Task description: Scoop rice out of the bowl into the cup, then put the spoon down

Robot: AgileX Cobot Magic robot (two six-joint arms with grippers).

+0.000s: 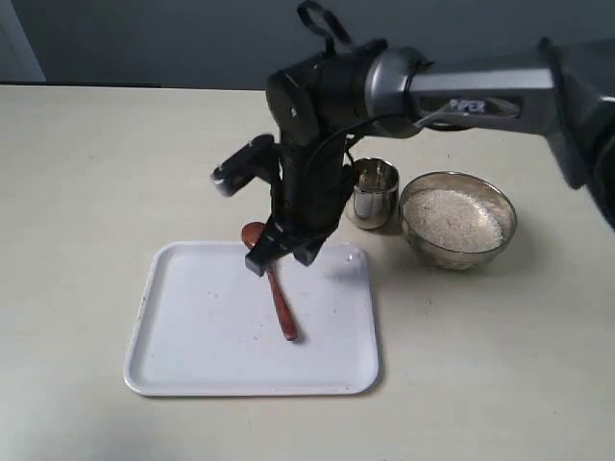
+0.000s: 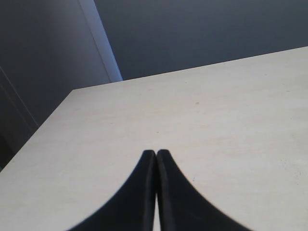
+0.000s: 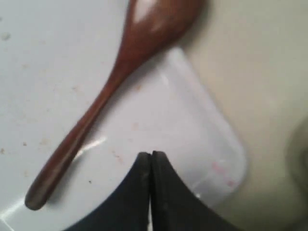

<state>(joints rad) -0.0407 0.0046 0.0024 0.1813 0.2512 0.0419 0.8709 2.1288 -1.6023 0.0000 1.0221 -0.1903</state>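
Note:
The dark reddish-brown wooden spoon [image 1: 280, 300] lies on the white tray [image 1: 202, 346], its scoop resting over the tray's far rim. In the right wrist view the spoon [image 3: 110, 86] lies free beside my right gripper [image 3: 151, 156], which is shut with nothing between its fingers. In the exterior view that gripper [image 1: 283, 252] hovers just above the tray's far edge, over the spoon's scoop end. The steel cup [image 1: 374, 193] stands beyond the tray, and the steel bowl [image 1: 457, 219] with white rice [image 1: 452, 217] stands to its right. My left gripper [image 2: 156, 154] is shut and empty above bare table.
The right arm [image 1: 461, 91] reaches in from the right above the cup and bowl. The cream tabletop [image 1: 86, 173] spreads left of the tray. A few stray specks dot the tray [image 3: 43, 57]. A dark wall lies past the table's far edge.

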